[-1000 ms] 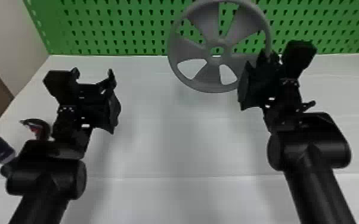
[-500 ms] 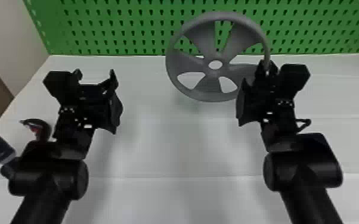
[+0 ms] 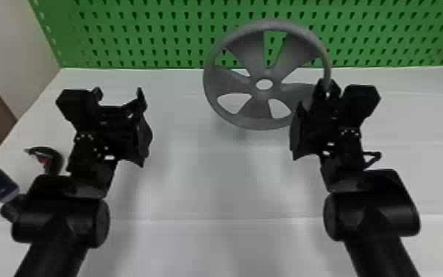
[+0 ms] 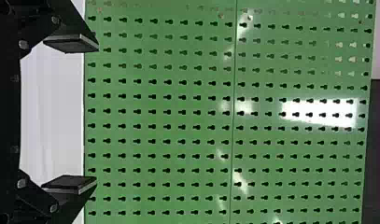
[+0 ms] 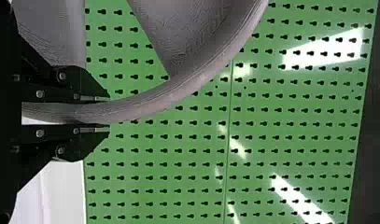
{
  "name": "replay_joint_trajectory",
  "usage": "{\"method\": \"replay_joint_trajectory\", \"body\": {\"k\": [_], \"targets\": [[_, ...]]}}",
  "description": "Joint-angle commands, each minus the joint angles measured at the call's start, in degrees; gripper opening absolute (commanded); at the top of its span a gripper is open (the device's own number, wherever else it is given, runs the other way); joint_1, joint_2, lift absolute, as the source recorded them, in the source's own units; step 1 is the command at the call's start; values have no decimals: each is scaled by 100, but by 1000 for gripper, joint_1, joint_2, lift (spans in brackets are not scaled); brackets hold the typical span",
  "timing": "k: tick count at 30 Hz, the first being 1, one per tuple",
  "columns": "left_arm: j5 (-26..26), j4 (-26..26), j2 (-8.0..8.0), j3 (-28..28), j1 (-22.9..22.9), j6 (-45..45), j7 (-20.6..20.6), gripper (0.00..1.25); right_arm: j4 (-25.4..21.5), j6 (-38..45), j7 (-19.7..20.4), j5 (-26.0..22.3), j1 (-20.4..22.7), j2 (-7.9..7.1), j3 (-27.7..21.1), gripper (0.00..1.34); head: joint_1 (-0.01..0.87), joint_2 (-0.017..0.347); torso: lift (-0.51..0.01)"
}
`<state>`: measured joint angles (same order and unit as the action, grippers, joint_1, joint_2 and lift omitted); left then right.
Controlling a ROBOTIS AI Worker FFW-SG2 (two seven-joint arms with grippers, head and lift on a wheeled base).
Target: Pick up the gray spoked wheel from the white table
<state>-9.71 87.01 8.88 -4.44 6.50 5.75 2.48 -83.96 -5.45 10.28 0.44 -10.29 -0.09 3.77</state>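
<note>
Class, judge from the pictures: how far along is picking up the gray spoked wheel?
Done: the right claw is shut on the rim. In hand: the lift; the gray spoked wheel appears raised, with a faint shadow on the white table beneath. Left: probably only raising it further or holding it steady. The left claw is open and empty.
</note>
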Motion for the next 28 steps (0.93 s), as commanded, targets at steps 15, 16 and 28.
{"method": "replay_joint_trajectory", "body": {"k": [15,16,28], "targets": [[21,0,0,-4,9,-4,235,983,2,202,-9,-88,53,14,124,186,806,44,-98],[21,0,0,-4,9,-4,235,983,2,202,-9,-97,53,14,132,186,806,44,-98],[12,0,0,13,9,-4,244,983,-15,237,-9,-141,35,14,159,189,806,44,-98]]}}
